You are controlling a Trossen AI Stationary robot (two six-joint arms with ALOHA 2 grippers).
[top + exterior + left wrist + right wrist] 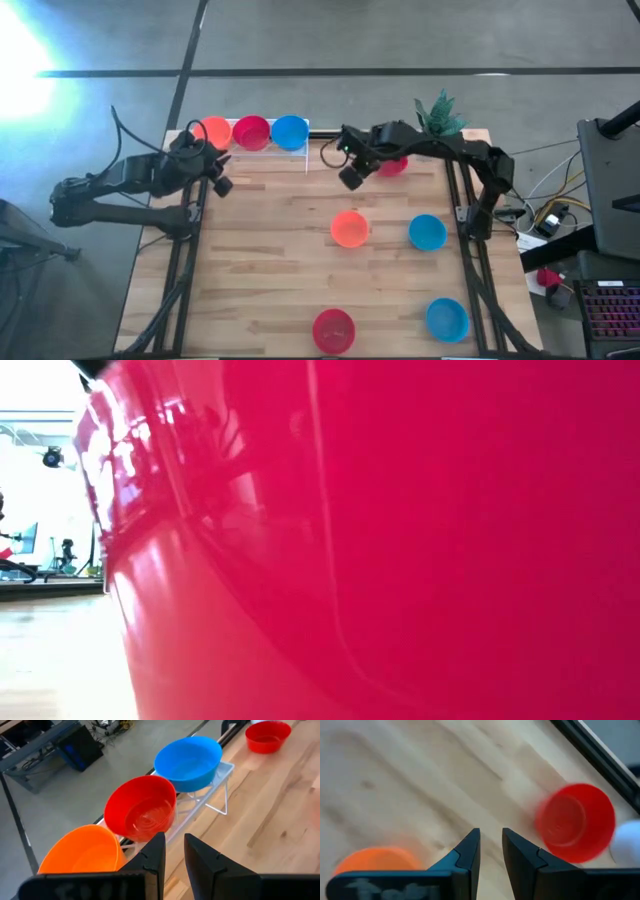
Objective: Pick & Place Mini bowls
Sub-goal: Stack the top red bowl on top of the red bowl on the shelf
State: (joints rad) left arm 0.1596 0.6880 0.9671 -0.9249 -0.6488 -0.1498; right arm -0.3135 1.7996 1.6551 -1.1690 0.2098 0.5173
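Nearest the front edge and farthest from the white wire-mesh rack (300, 146), a crimson round plastic mini bowl (333, 330) sits so close to the low camera that it fills that view. A bright blue round plastic mini bowl (447, 319) stands to its right, just as far from the rack. Halfway back toward the rack are an orange round plastic mini bowl (349, 228) and a second blue plastic bowl (427, 232), side by side but apart.

Closer in, level with the rack and off its right end, the right gripper (491, 852) hovers over bare wood. Its fingers are parted by a narrow gap with nothing between them. A second crimson plastic bowl (575, 822) lies just beyond it. That gap looks wide enough to straddle a rim, but if the gripper comes down out of line, it could push the light bowl along the table, possibly into the small white pot with a green plant (440, 115) behind it.

The rack itself holds an orange bowl (82, 850), a red bowl (142, 810) and a blue bowl (189, 762) in a row, all tilted. The left gripper (174, 855) is right at the rack's front, beside the orange and red ones, its fingers slightly apart and empty. A careless swing here could clip a rim and tip a bowl off the rack's far side onto the floor. With few free places showing on the rack, squeezing in another bowl could also knock its neighbours loose.
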